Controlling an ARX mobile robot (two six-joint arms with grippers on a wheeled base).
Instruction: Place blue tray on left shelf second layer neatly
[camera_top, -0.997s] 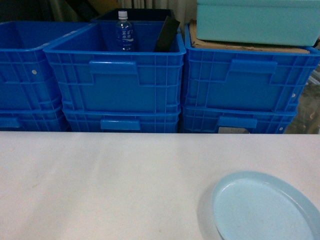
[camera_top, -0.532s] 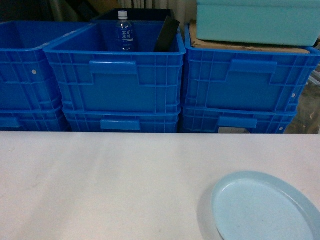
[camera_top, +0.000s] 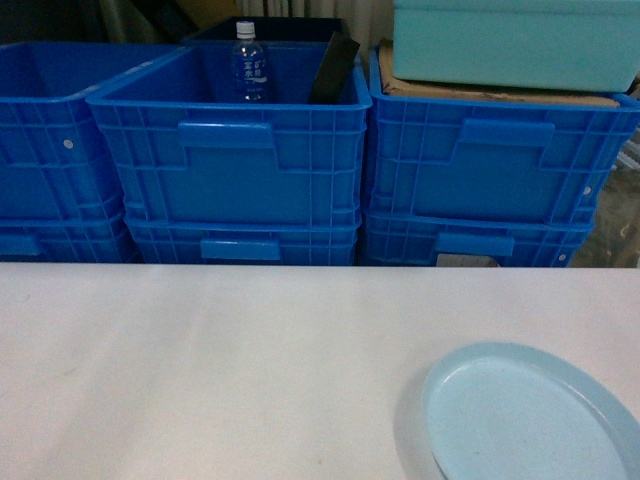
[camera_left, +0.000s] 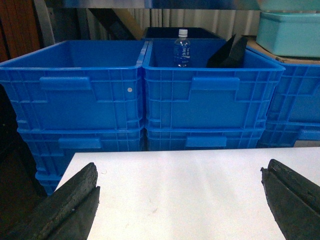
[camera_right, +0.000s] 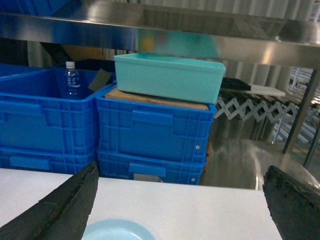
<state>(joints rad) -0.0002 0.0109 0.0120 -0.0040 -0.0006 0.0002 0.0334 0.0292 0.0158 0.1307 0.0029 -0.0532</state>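
Observation:
The blue tray, a pale round shallow dish, lies flat on the white table at the near right corner; its far rim shows at the bottom of the right wrist view. My right gripper hangs open on the near side of the tray, pointing level forward, nothing between its fingers. My left gripper is open over the table's bare left part, holding nothing. Neither gripper appears in the head view. A shiny steel shelf bar crosses overhead in the right wrist view; I cannot tell which layer it is.
Stacked deep-blue crates stand right behind the table's far edge. One holds a water bottle and a black object. A teal box rests on cardboard atop the right crate stack. Steel floor and rack posts lie right.

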